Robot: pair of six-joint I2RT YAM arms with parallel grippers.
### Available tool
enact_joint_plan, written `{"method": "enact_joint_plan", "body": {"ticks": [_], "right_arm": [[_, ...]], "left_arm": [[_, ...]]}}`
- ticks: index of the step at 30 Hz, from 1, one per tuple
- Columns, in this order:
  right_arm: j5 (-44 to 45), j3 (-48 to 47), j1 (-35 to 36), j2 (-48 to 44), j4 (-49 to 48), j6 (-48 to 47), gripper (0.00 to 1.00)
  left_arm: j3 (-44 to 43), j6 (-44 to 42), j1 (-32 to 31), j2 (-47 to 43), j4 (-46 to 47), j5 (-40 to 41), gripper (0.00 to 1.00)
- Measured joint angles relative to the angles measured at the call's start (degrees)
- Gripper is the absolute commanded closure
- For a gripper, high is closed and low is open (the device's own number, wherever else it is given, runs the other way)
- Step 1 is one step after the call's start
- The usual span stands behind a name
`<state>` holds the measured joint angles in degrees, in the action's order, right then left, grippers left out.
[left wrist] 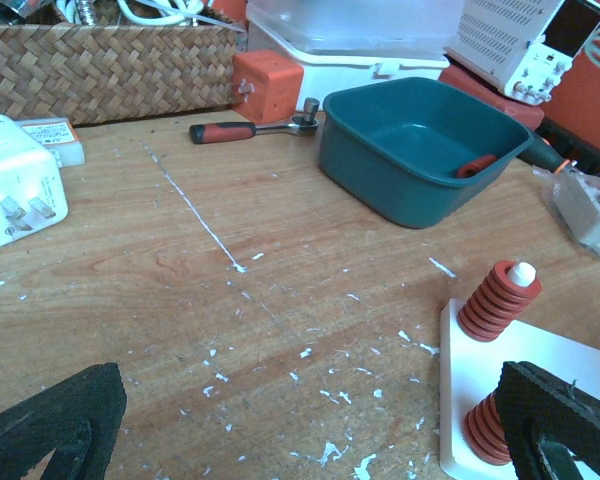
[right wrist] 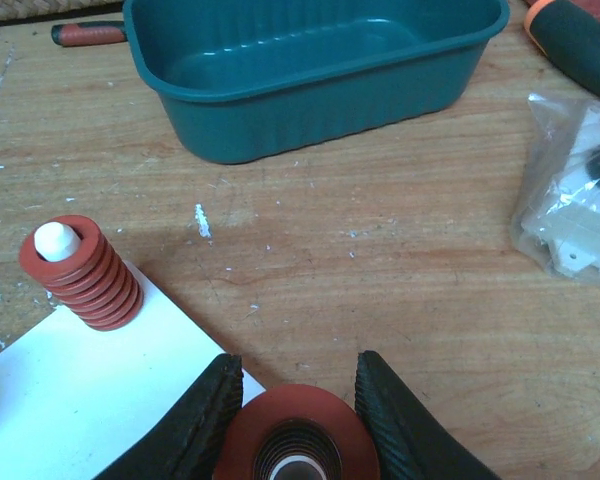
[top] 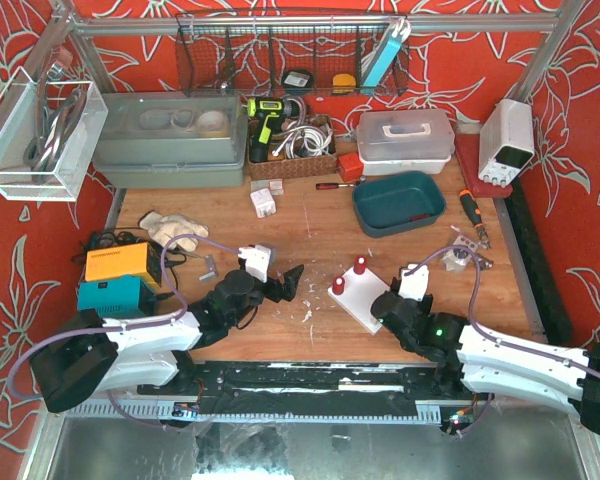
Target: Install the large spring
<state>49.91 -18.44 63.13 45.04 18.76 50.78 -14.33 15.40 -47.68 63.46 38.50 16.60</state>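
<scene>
The large spring [right wrist: 295, 440], a wide red coil seen end-on, sits between the black fingers of my right gripper [right wrist: 298, 365], which is shut on it at the near right corner of the white base [right wrist: 90, 390]. Something pale shows through its bore; I cannot tell what. A smaller red spring [right wrist: 80, 272] stands on a white peg of that base. In the top view the right gripper [top: 388, 305] is at the base's [top: 352, 300] right edge. My left gripper [top: 280, 283] hangs open just left of the base, with two red springs [left wrist: 498, 300] by its right finger [left wrist: 560, 420].
A teal bin [top: 398, 200] lies behind the base, with a red-handled ratchet [left wrist: 250, 130] to its left. A plastic bag of parts [right wrist: 580, 200] and a screwdriver [right wrist: 570, 40] are to the right. A white charger [left wrist: 15, 195] and an orange box [top: 120, 262] are on the left.
</scene>
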Motion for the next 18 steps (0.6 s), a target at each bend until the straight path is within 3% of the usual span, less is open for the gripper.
{"method": "enact_joint_plan", "body": {"ticks": [6, 13, 18], "right_arm": [[-0.96, 0.61, -1.05, 2.01, -1.25, 1.29, 0.59], [-1.33, 0.31, -1.99, 1.4, -0.52, 2.43, 0.49], [-3.48, -3.74, -2.54, -1.11, 3.02, 0.74, 0.33]], "left_arm": [[0.0, 0.0, 0.0, 0.0, 0.0, 0.0, 0.0], [0.0, -0.22, 0.0, 0.07, 0.0, -0.76, 0.0], [-0.02, -0.61, 0.0, 0.35, -0.5, -1.57, 0.0]]}}
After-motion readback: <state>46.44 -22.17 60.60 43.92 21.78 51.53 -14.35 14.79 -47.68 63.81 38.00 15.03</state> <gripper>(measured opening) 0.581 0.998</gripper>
